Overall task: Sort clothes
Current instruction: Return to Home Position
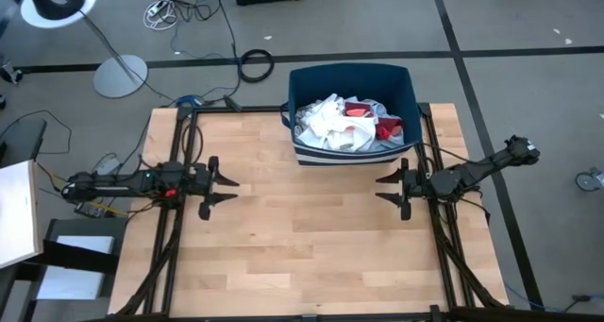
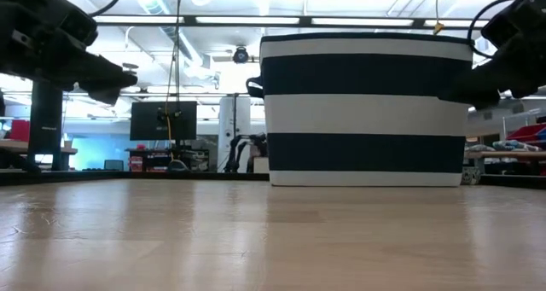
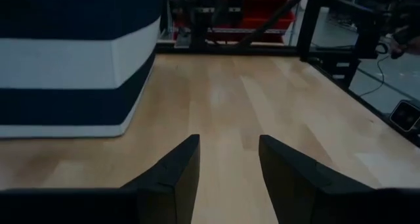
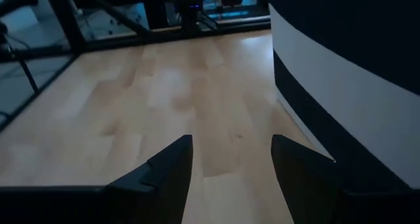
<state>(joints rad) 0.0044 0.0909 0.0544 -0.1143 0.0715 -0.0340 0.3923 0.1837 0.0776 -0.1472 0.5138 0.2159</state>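
Note:
The clothes (image 1: 344, 124), white, grey and red pieces, lie piled inside a dark blue bin with white stripes (image 1: 300, 84) at the table's far middle. The bin also shows in the low view (image 2: 365, 107). My left gripper (image 1: 229, 190) hovers open and empty over the table's left part, pointing toward the right. My right gripper (image 1: 382, 188) hovers open and empty over the right part, pointing toward the left, just nearer than the bin. Both wrist views show open fingers above bare wood, in the left wrist view (image 3: 228, 145) and the right wrist view (image 4: 231, 145).
The wooden tabletop (image 1: 302, 237) lies bare between and in front of the grippers. Black frame rails (image 1: 175, 228) run along the table's left and right sides. Cables and a lamp base (image 1: 120, 75) lie on the floor beyond the far edge.

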